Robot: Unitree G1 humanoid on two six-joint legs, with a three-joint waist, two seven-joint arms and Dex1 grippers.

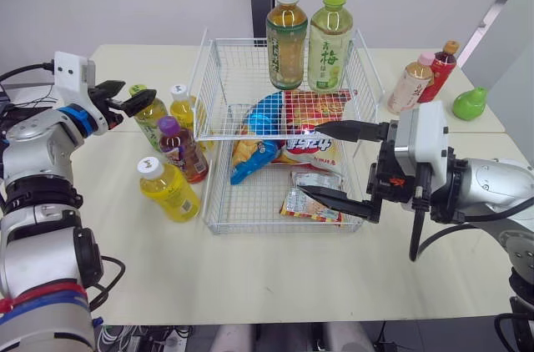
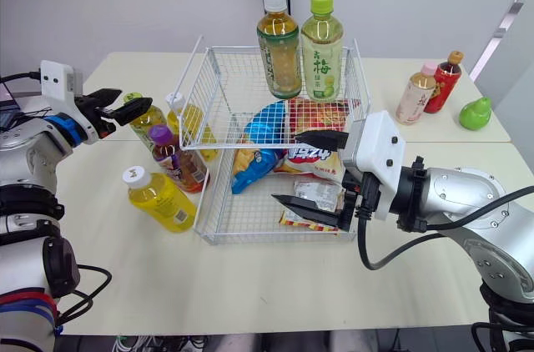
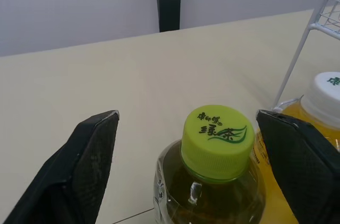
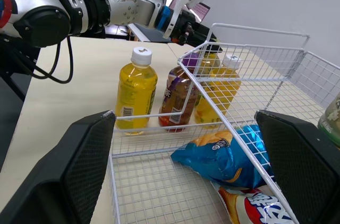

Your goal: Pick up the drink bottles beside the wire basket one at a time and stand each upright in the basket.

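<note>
Several bottles stand left of the wire basket [image 1: 215, 227]: a green-capped tea bottle [image 1: 148, 116], a white-capped yellow one [image 1: 182, 108], a purple-capped one [image 1: 180, 148] and a front yellow one [image 1: 168, 188]. My left gripper [image 1: 133, 95] is open, one finger [image 3: 79, 171] on each side of the green cap [image 3: 217, 136], not touching it. Two tea bottles [image 1: 286, 35] [image 1: 329, 35] stand upright at the basket's far end. Above the snack bags in the basket, my right gripper [image 1: 313, 160] is open and holds nothing.
In the basket lie a blue bag [image 1: 254, 148], a red-and-white chip bag [image 1: 315, 114] and a small packet [image 1: 313, 202]. On the table's far right stand a pink-capped bottle [image 1: 410, 83], a red bottle [image 1: 440, 68] and a green pear-shaped object [image 1: 470, 103].
</note>
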